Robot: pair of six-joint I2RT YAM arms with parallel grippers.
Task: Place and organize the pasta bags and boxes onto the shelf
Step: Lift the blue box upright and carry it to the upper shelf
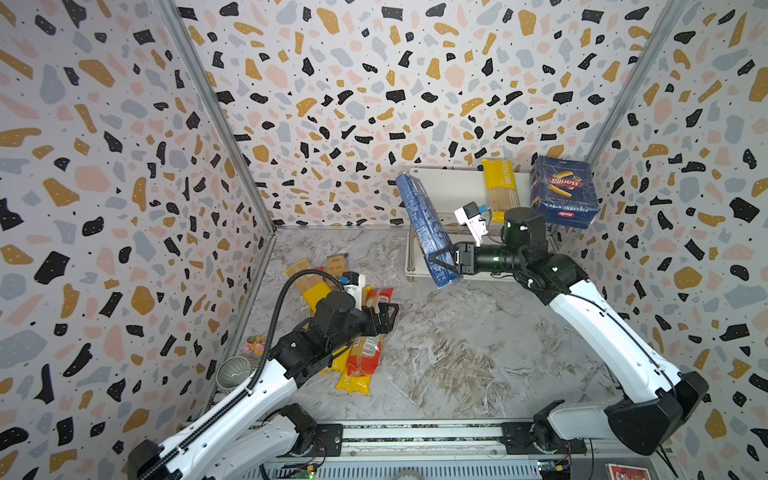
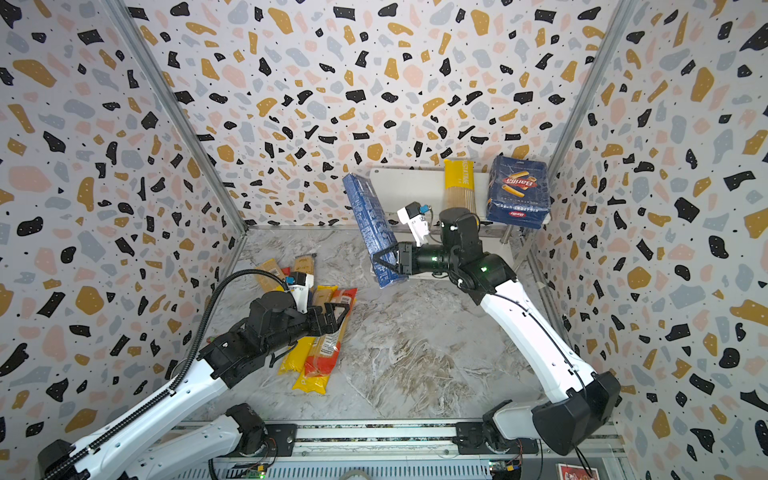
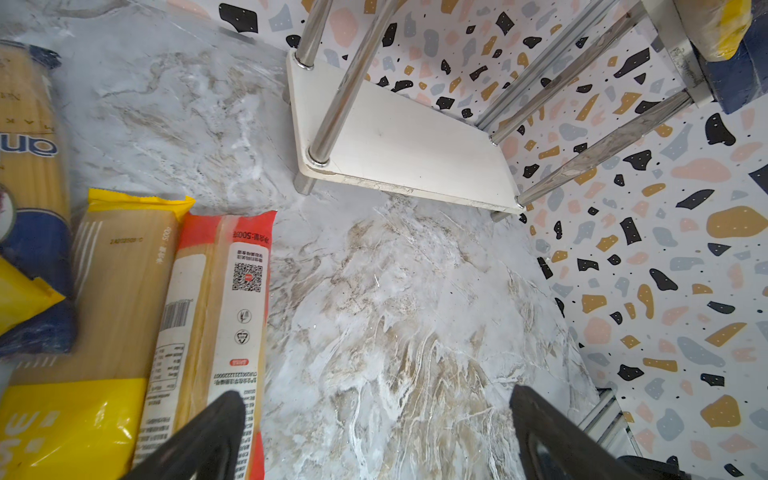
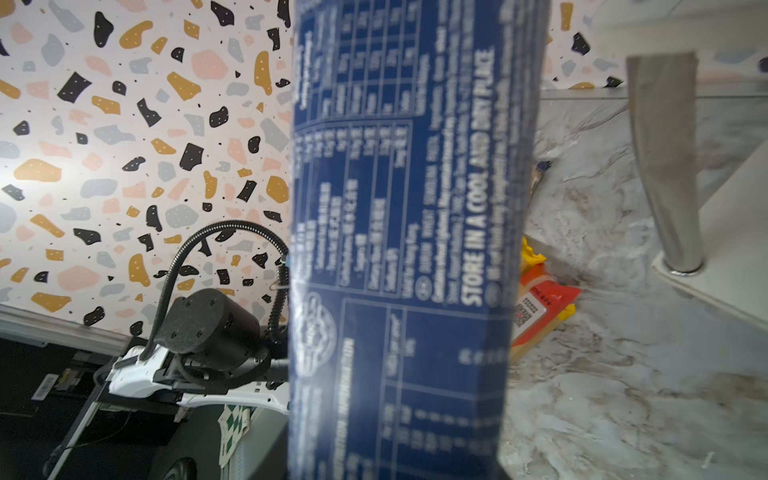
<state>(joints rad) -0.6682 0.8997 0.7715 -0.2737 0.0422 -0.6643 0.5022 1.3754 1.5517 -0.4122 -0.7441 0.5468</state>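
Note:
My right gripper (image 1: 441, 261) (image 2: 387, 262) is shut on the lower part of the long narrow blue pasta box (image 1: 422, 220) (image 2: 370, 220) (image 4: 399, 249). The box is tilted and lifted off the floor at the left end of the shelf (image 1: 451, 187) (image 2: 409, 183) (image 3: 407, 141). On the shelf's top board lie a yellow bag (image 1: 500, 187) (image 2: 459, 185) and the wide Barilla box (image 1: 565, 191) (image 2: 519, 191). My left gripper (image 1: 388, 318) (image 2: 340, 315) (image 3: 376, 397) is open and empty above a pile of bags (image 1: 361, 353) (image 2: 320, 353). One fingertip hovers over the red-ended bag (image 3: 224, 311).
A grey cup (image 1: 232, 374) and a small toy (image 1: 255, 344) sit by the left wall. Patterned walls close in three sides. The arms' rail (image 1: 415, 434) runs along the front. A dark-ended bag (image 3: 33, 166) lies at the far side of the pile.

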